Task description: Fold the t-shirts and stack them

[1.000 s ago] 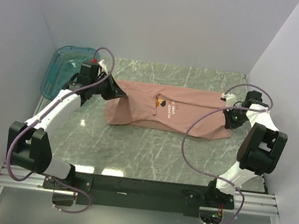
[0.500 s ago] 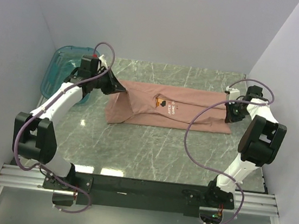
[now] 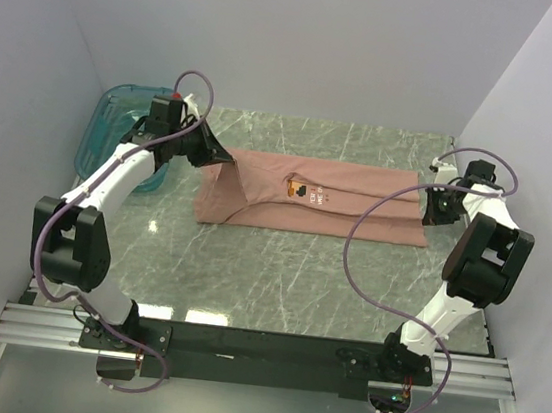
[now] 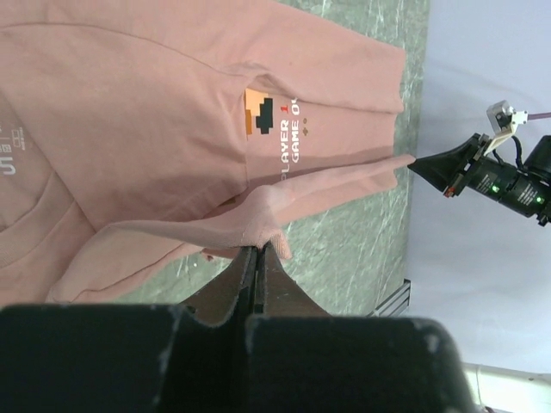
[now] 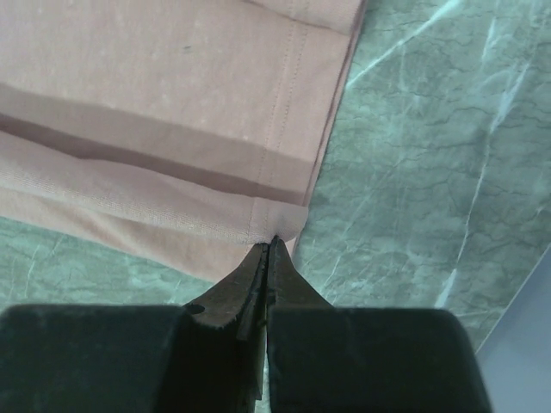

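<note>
The translucent teal bin (image 3: 104, 130) sits at the surface's (image 3: 277, 277) far left corner, partly behind the left arm (image 3: 118, 177); its contents cannot be made out. The pink t-shirt (image 3: 335, 214) lies lengthwise mid-surface, folded into a band. The left pincer (image 3: 223, 160) is clamped on its left-end fold, and the right pincer (image 3: 427, 207) on its right-end hem corner. Since a second ago both have carried their edges farther back, narrowing the band.

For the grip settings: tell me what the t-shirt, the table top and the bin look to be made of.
T-shirt: soft matte knit, likely cotton; stitched hems show and it drapes in folds.
Table top: green veined stone look, polished; it mirrors the lights, though it may be printed laminate.
Bin: probably plastic, glossy; teal and see-through with a moulded rim.
</note>
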Robot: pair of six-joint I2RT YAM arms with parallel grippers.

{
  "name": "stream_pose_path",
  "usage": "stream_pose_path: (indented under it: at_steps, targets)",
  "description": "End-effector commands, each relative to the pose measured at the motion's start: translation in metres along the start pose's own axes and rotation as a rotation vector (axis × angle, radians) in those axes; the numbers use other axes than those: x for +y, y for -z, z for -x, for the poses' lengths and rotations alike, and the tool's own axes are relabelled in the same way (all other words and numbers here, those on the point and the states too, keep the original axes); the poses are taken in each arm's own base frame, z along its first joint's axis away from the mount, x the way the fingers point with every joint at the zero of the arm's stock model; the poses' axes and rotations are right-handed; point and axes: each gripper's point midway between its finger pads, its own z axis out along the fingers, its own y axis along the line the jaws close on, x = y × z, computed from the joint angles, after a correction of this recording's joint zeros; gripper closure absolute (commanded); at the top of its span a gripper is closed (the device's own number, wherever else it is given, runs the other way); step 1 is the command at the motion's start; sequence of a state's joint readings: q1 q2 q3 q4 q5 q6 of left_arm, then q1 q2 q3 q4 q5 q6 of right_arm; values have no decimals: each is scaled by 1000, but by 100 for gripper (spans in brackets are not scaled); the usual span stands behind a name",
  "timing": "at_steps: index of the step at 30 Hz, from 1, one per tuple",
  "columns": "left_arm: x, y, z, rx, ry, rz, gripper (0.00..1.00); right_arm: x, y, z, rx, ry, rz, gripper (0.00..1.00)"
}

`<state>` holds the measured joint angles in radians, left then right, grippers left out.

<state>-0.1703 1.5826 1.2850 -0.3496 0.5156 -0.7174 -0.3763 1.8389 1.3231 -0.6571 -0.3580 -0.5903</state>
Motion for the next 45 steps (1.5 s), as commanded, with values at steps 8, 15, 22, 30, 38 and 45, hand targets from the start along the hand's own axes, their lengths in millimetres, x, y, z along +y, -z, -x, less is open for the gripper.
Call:
stream_pose_path:
  at_steps: [8,15,22,30,38,45]
  targets:
    - [-13,-8,28,-22,-52,-44,100,-12,-3,17,-56,-56,-27,100]
    - [-15,-14,35,-21,-59,-47,99,-14,-12,18,-47,-69,-15,100]
    - [-7,-28,38,7,-54,-31,99,-18,-17,21,-46,-79,-14,100]
    - [1,-42,46,26,-59,1,99,-22,-20,24,-49,-90,-26,100]
    - [7,-51,49,34,-62,14,99,-23,-24,23,-42,-104,-23,100]
    - [7,-56,53,42,-66,14,100,-25,-27,23,-39,-109,-34,100]
